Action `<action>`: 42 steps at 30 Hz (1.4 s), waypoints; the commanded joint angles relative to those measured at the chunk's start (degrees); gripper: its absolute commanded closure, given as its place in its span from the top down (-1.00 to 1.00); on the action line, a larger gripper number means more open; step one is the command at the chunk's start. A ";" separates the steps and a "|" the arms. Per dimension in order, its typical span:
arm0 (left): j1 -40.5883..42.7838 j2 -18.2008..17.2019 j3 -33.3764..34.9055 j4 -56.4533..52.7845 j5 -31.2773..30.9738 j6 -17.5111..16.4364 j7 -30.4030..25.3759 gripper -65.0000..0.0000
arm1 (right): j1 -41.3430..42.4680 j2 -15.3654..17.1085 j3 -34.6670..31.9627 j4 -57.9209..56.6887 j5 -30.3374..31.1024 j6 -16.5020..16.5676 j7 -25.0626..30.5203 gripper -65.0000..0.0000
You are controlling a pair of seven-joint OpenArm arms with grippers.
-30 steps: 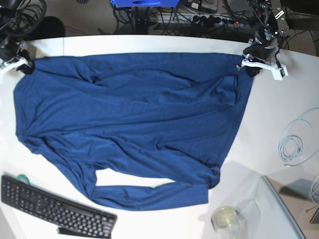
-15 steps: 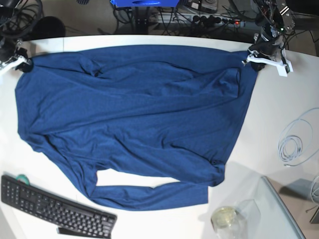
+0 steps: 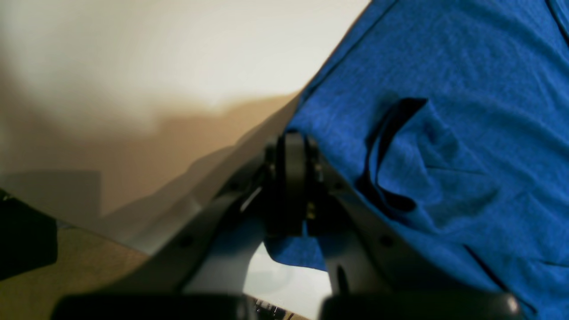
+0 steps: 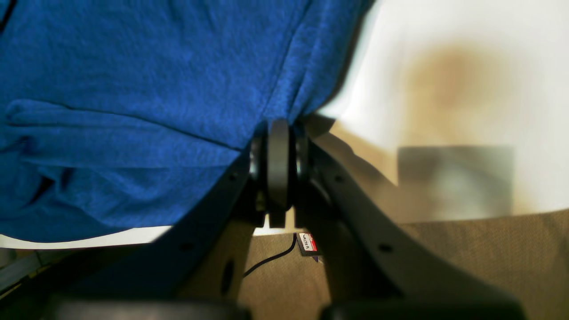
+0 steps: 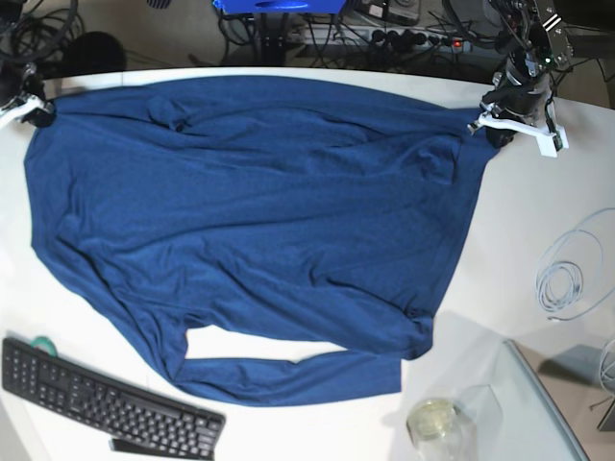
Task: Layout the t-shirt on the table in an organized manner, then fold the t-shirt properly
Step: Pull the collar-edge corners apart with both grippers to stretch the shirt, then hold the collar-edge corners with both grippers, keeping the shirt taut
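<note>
- Left jaws (image 3: 293,178) squeezed tight on a blue corner of the t-shirt (image 5: 250,221), at the far right edge of the table (image 5: 538,192).
- Right jaws (image 4: 279,164) also pinched tight on the shirt's other top corner, at the far left edge of the table.
- Blue cloth bunched in a small fold just beside the left jaws, with a dark crease in it.
- Cloth pulled into long wrinkles running away from the right jaws.
- Shirt spread wide and mostly flat across the table, top edge stretched between the two grips along the far edge.
- One long sleeve lying folded across near the front edge, a bit of white table showing in the gap above it.
- Black keyboard (image 5: 106,399) at the front left corner, just beside the sleeve.
- Coil of pale cable (image 5: 567,279) near the right edge, well apart from the shirt.
- Clear jar (image 5: 434,423) at the front, close to the end of the sleeve.
</note>
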 commanded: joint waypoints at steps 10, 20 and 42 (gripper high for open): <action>3.96 -0.47 -0.54 1.39 -0.46 -0.22 -1.34 -1.00 | -0.01 1.61 0.52 1.02 0.90 0.26 1.11 -0.98; 6.07 -0.47 -0.63 2.71 -0.63 -0.22 -1.17 -1.00 | -0.36 1.61 0.52 1.02 0.90 0.18 1.11 -0.98; 6.69 1.02 -0.19 6.49 -0.90 -0.22 -0.99 -1.00 | -0.18 2.58 0.17 3.48 0.99 -4.83 -2.76 -0.99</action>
